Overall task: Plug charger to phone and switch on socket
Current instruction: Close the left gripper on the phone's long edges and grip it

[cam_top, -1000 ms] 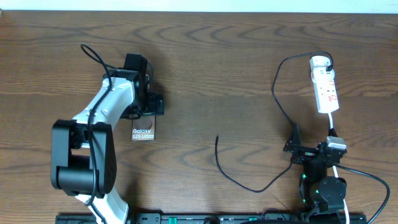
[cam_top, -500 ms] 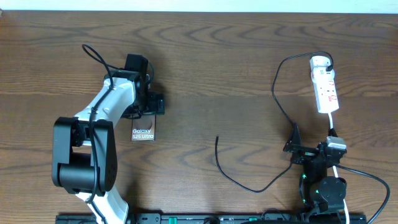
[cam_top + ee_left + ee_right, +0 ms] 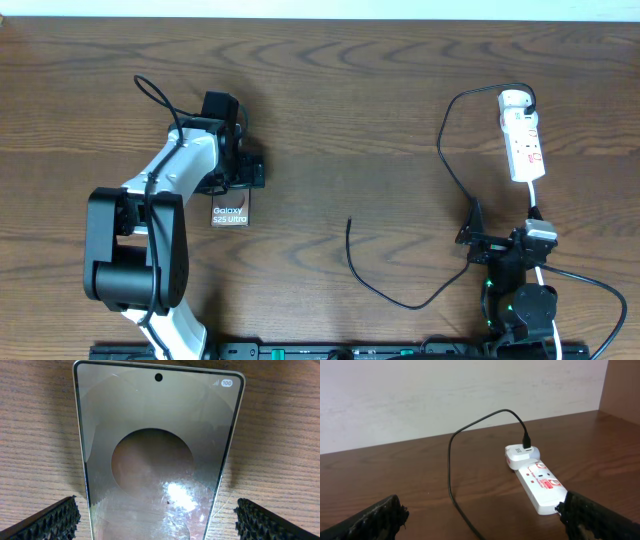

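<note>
The phone (image 3: 230, 214) lies flat on the wooden table, screen up with white lettering. My left gripper (image 3: 234, 188) hangs open over its far end. In the left wrist view the phone (image 3: 157, 450) fills the middle. The gripper (image 3: 156, 524) straddles it, and bare wood shows between each finger and the phone's edges. The white socket (image 3: 524, 142) lies at the back right. The charger (image 3: 441, 150) runs from its plug head in a loop, and its free tip (image 3: 349, 224) rests mid-table. My right gripper (image 3: 500, 224) is open and empty, facing the socket (image 3: 541, 486) and the charger (image 3: 450, 460).
The socket's thicker white cord (image 3: 537, 205) runs down past the right arm's base (image 3: 520, 305). A pale wall (image 3: 445, 395) stands behind the table's far edge. The left arm (image 3: 150, 220) stretches over the table's left side.
The left arm has shifted very slightly over the phone. The phone, charger, socket and right arm lie as before.
</note>
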Controlling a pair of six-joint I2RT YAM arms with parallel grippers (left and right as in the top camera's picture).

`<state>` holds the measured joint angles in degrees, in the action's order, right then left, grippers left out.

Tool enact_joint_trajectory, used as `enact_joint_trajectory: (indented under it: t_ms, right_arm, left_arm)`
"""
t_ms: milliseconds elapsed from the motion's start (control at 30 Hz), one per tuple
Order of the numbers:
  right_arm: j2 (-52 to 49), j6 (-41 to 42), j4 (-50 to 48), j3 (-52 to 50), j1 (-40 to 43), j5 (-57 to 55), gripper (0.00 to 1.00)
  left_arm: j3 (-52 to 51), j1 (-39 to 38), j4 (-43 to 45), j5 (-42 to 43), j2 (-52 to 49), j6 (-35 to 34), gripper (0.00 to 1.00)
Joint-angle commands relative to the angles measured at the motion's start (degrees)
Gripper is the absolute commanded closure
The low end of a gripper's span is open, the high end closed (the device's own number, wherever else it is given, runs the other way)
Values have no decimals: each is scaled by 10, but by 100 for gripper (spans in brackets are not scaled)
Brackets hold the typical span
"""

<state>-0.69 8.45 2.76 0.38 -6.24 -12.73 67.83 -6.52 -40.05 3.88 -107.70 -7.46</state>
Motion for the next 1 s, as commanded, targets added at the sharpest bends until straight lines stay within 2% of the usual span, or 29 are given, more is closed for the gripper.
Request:
enact_joint_trajectory:
  t_ms: [0, 967]
  right_arm:
    - [3, -8, 2, -1, 3, -6, 1]
    - [3, -8, 2, -1, 3, -6, 1]
  left_arm:
    - [-9, 0, 0, -12, -6, 6, 2]
    - [-39, 0, 6, -12, -6, 45, 2]
